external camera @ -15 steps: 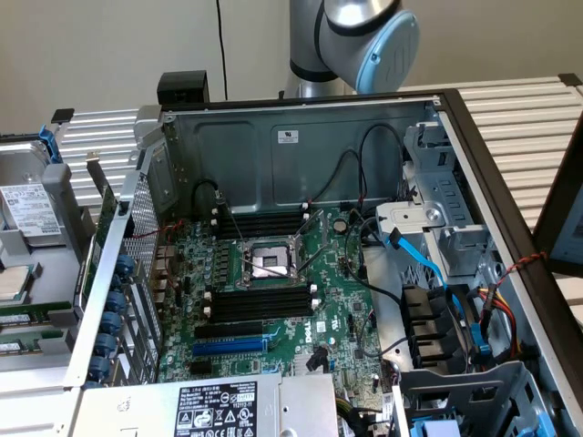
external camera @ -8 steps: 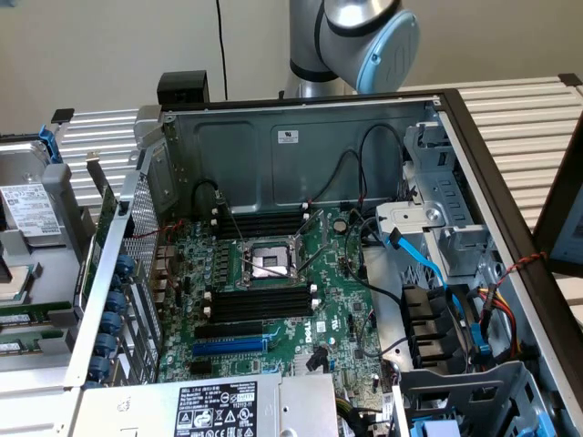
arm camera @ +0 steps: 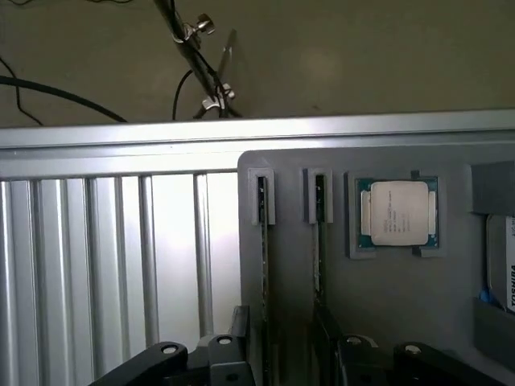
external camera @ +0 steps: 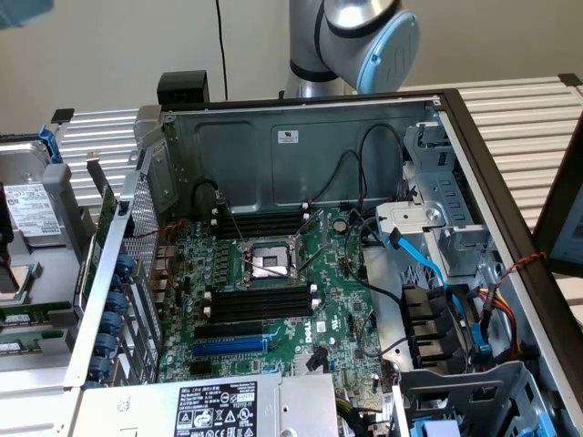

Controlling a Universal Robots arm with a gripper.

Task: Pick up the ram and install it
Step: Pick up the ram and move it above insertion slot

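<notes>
- Standing on edge in a slotted grey plastic holder (arm camera: 402, 297), two thin green circuit-board ram sticks (arm camera: 319, 241) are seen, neither yet lifted.
- The black pincer (arm camera: 286, 354) is held spread close over them, with nothing pinched.
- The long black memory slots (external camera: 260, 302) on the green motherboard (external camera: 337, 309) are left empty; pick-up and installation are judged outstanding.
</notes>
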